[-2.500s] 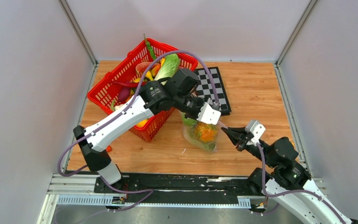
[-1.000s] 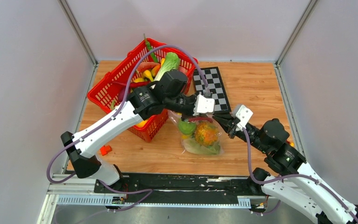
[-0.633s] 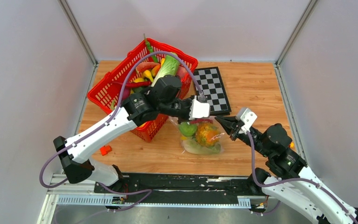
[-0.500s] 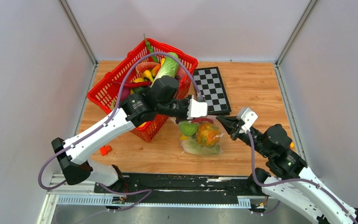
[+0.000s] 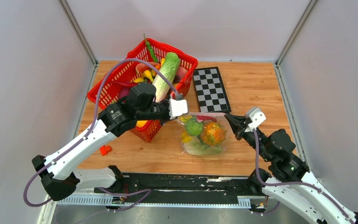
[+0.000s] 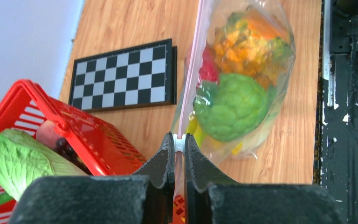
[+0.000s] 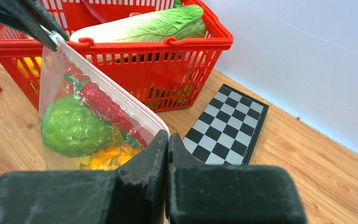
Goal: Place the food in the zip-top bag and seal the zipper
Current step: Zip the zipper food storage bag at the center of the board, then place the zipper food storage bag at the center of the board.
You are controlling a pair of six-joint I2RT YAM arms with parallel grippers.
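Observation:
The zip-top bag [image 5: 204,140] hangs above the wooden table, stretched between both grippers. It holds food: a green round piece [image 6: 230,107], an orange piece [image 6: 251,42] and a red chilli [image 7: 105,107]. My left gripper [image 6: 179,142] is shut on the white slider of the pink zipper [image 6: 191,70], at the bag's left corner next to the basket. My right gripper [image 7: 168,136] is shut on the bag's right corner. In the top view the left gripper [image 5: 178,117] and right gripper [image 5: 228,119] stand at opposite ends of the bag's mouth.
A red mesh basket [image 5: 117,68] at the back left holds more toy food, with a lettuce [image 5: 164,74] on top. A checkerboard [image 5: 209,88] lies behind the bag. A small orange block [image 5: 105,150] sits on the table near the left arm.
My left gripper has slid left along the bag's mouth toward the basket, away from the right gripper. The right gripper has shifted slightly right, and the bag's mouth now runs taut between them.

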